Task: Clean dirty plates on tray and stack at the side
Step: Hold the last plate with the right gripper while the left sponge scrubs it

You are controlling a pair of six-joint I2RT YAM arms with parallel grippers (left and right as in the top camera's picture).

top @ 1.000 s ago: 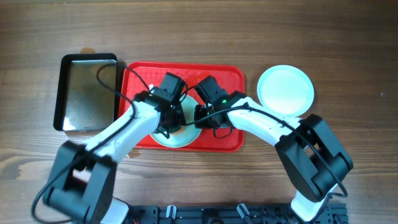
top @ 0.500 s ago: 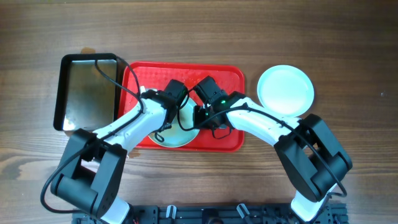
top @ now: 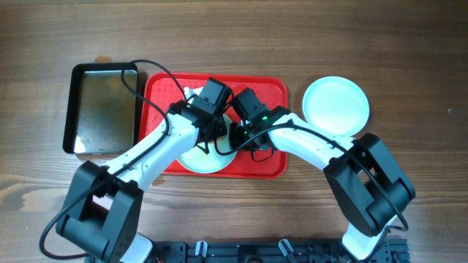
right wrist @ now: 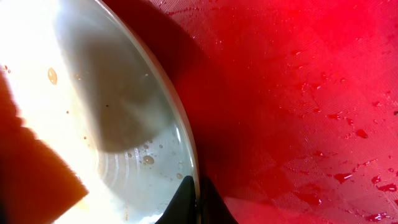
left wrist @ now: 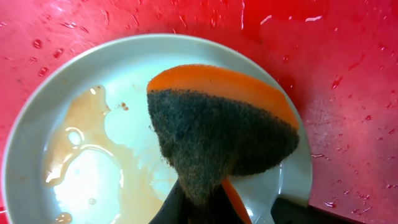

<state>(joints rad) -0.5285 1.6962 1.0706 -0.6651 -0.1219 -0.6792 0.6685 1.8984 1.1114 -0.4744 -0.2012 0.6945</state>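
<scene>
Two tools hang over the large red rectangular plastic tray [top: 270, 91], long axis left-right on the wooden bench [top: 234, 36]. The left tool [left wrist: 208, 208] clamps an orange-backed dark scouring sponge [left wrist: 217, 130] above the sauce-smeared round pale plate [left wrist: 81, 155], flat and face-up on the tray; the right tool [right wrist: 196, 202] pinches its rim.

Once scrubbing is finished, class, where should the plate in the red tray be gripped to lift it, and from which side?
Grip the plate by its thin rim on the right edge, coming in low from the right, where the right hand pinches it. It lies flat on the tray, so only the rim offers a lip.
</scene>
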